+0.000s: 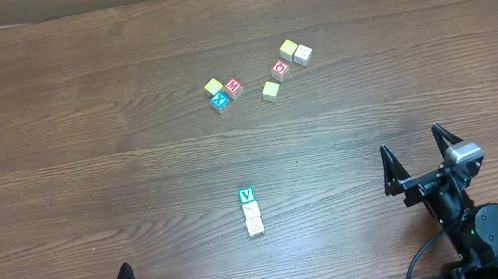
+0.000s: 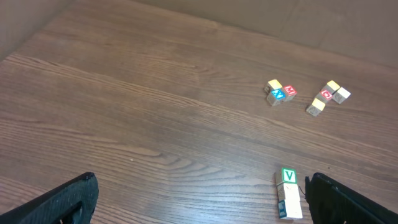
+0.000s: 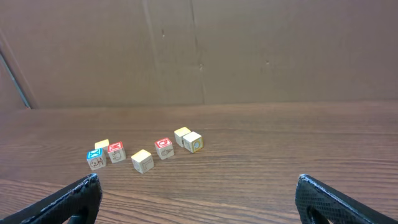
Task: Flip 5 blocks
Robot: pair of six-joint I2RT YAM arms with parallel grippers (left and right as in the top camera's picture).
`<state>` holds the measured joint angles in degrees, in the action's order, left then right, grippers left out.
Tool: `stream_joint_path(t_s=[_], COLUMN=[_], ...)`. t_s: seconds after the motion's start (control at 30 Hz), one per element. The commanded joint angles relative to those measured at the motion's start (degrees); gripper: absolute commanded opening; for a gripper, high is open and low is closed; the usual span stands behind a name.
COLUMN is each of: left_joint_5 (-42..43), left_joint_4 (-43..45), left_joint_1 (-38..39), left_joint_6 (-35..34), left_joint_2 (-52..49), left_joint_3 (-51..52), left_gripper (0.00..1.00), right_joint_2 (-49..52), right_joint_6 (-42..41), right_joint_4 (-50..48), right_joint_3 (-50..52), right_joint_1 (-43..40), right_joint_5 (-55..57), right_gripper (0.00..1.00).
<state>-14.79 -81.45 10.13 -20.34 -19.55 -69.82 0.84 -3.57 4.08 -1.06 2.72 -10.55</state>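
1. Both arms sit by the near edge of the bench (image 1: pixel 72 108). The left pincer (image 2: pixel 202 182) is at the near-left corner and the right pincer (image 1: pixel 412 143) towards the near-right corner. Each is spread wide and holds nothing, and neither touches a block.
2. A row of three blocks lies mid-bench, nearer the near edge: the teal V block (image 1: pixel 246 197) touches two pale blocks (image 1: pixel 253 220) in a line. Closing on one would likely drag or tip its neighbour, or catch two at once.
3. Further towards the far edge, the yellow block (image 1: pixel 213 87), blue block (image 1: pixel 219 101) and red block (image 1: pixel 234 87) sit packed together. There looks to be no gap for a finger, so a descent there could wedge or scatter them.
4. To their right, the second red block (image 1: pixel 281 67) lies near a touching pair (image 1: pixel 295 52). The lone yellow block (image 1: pixel 270 90) stands slightly apart and is probably the safest first pick.
5. The blocks are far smaller than the jaws. One could twist in the grip, slip out, or land on the face it started on.
6. With ten similar blocks and five to turn, the count could be lost and one block turned twice.
7. If both arms reach mid-bench together, they could collide.
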Motion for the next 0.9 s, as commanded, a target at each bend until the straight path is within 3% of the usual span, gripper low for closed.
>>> stream_joint_path(t_s=[0.0, 0.7, 0.87], left_joint_5=[0.2, -0.3, -0.2], left_joint_4=[0.2, 0.3, 8.8], left_joint_1=[0.1, 0.1, -0.1], left_joint_6=[0.9, 1.0, 1.0], left_joint_2=[0.3, 0.3, 0.3], left_joint_3=[-0.8, -0.6, 2.8], left_gripper=[1.00, 1.00, 1.00], right_joint_2=[-0.7, -0.7, -0.7], right_joint_6=[0.4, 0.4, 0.4], right_joint_4=[-0.3, -0.3, -0.3], right_joint_3=[0.6, 0.6, 0.6], right_joint_1=[-0.2, -0.2, -0.2], right_joint_5=[-0.2, -0.2, -0.3], right_gripper=[1.00, 1.00, 1.00])
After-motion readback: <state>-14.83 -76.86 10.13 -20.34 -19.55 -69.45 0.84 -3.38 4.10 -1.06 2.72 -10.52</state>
